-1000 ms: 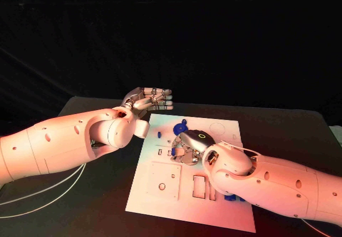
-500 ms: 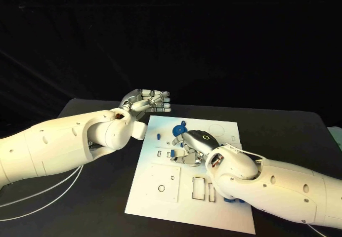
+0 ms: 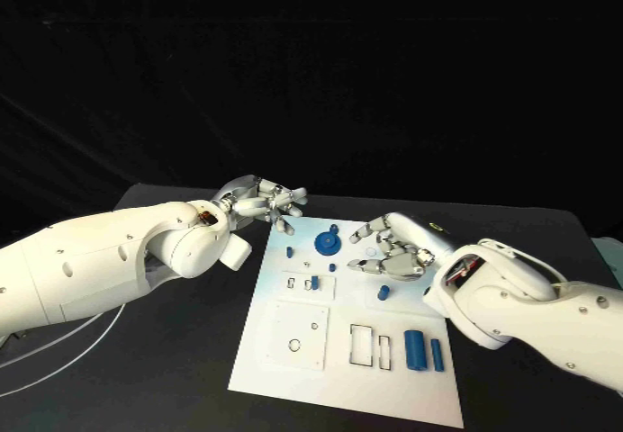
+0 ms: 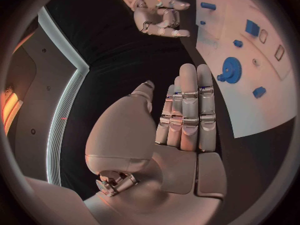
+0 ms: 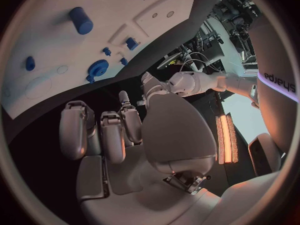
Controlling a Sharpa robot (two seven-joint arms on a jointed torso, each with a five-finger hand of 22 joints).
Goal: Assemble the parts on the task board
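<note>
Right hand (image 3: 390, 247): fingers curled inward, loosely apart, nothing held; it hovers above the task board's (image 3: 302, 369) far right part, over the thin circle outlines printed there. Left hand (image 3: 264, 200): fingers straight and close together, holding nothing, poised off the board's far left corner above the black table (image 3: 156, 360). On the board, a blue gear (image 3: 328, 241) sits near the far edge, between the two hands; a small blue peg (image 3: 288, 253) lies to its left, and another small blue piece (image 3: 332, 266) just nearer than it. A short blue peg (image 3: 384, 292) lies near the right edge, mid-board. A blue cylinder (image 3: 416, 349) and a slimmer blue bar (image 3: 437, 355) lie side by side toward the near right corner, beside rectangular cut-outs. One blue piece (image 3: 314, 283) stands in a small slot left of centre.
</note>
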